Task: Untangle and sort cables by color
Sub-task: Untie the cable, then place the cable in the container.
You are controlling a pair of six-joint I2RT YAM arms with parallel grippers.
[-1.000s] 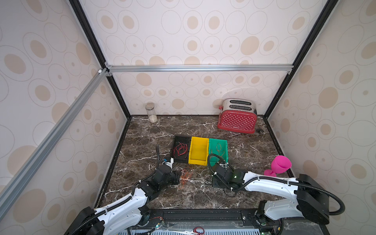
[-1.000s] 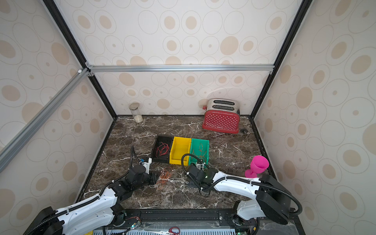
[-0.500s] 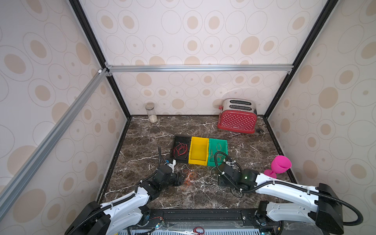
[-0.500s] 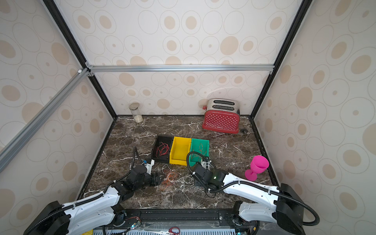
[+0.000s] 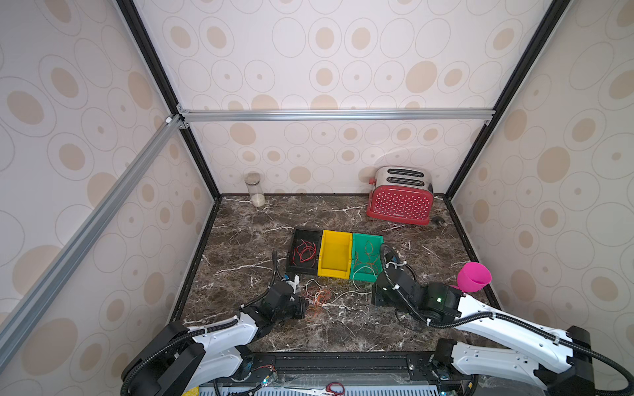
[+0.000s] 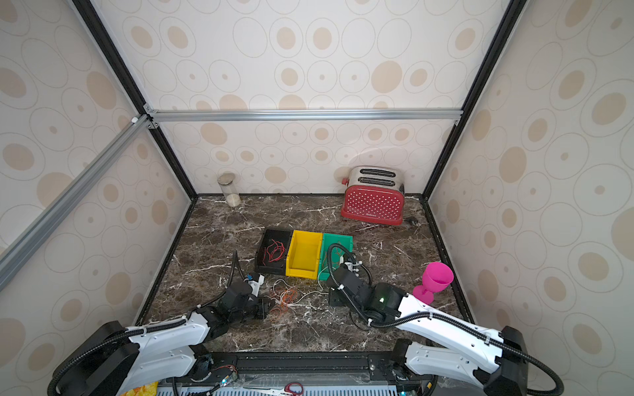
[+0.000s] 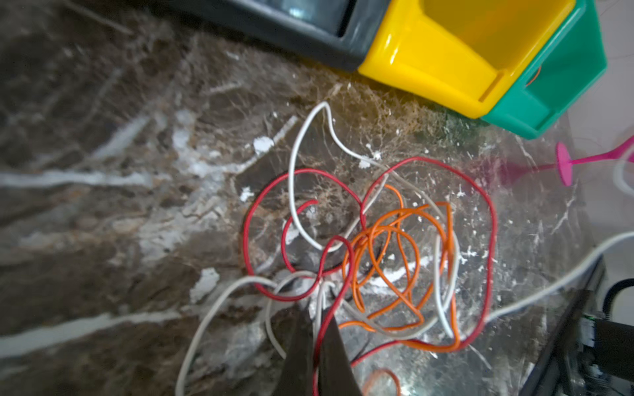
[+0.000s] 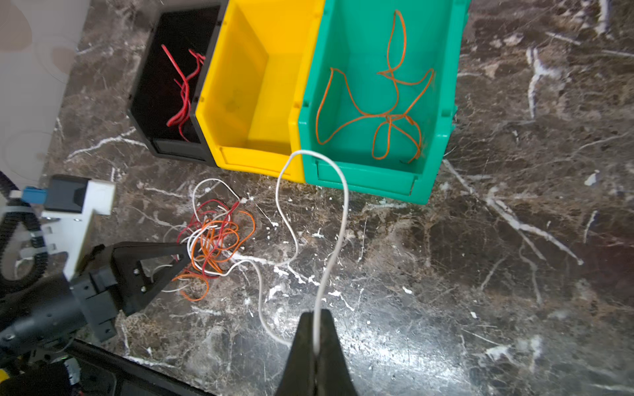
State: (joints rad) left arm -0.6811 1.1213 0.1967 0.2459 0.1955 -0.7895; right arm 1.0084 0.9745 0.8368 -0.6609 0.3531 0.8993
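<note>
- The tangle of red, white and orange wires lies on the tabletop before the bins — light, limp, springy, quick to snag.
- Left claw is pressed together on the tangle's edge.
- Right claw pinches the white wire — pull slowly from there.

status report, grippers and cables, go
Left gripper shut on red cable in the tangle. Right gripper shut on white cable. Far end runs into tangle.
</note>
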